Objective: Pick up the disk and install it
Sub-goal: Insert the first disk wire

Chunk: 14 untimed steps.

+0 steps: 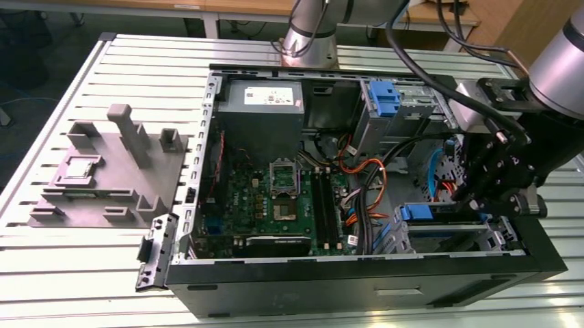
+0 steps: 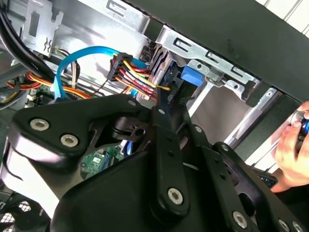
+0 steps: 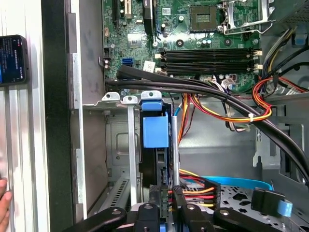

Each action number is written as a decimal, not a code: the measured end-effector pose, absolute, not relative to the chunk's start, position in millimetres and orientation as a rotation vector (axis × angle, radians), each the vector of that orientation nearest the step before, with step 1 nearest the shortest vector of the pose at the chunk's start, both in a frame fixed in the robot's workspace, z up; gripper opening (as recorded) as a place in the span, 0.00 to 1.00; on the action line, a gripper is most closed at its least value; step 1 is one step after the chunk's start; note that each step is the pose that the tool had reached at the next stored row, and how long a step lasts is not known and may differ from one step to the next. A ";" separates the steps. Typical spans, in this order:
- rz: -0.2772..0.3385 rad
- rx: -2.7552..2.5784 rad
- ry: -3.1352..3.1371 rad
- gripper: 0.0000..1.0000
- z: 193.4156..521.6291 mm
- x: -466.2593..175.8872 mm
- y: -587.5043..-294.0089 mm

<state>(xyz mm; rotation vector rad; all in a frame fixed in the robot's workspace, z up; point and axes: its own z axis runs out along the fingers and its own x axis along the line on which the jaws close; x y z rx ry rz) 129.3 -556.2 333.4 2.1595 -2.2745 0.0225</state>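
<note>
A lab or workshop: an open computer case (image 1: 365, 273) lies on a slotted metal table (image 1: 82, 273), beside a grey fixture (image 1: 109, 171).

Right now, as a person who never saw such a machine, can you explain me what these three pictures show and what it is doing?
This is a robot arm working inside an open computer case that lies on a slatted metal table. The exterior view looks from outside; both wrist views come from cameras riding on the arm. Its black claw reaches into the drive bay at the exterior view's right. There the disk, with blue carrier rails, stands on edge in the metal cage, directly ahead of the claw. A grey fixture rests beside the case. A person's hand appears at the edge.
</note>
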 end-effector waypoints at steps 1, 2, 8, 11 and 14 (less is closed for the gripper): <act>0.022 2.160 -2.275 0.25 334.9 129.3 -556.1; 0.022 2.160 -2.275 0.25 336.7 129.3 -556.1; 0.020 2.160 -2.275 0.10 342.2 129.3 -556.1; 0.020 2.160 -2.274 0.10 342.5 129.3 -556.1; 0.018 2.160 -2.275 0.10 342.9 129.3 -556.1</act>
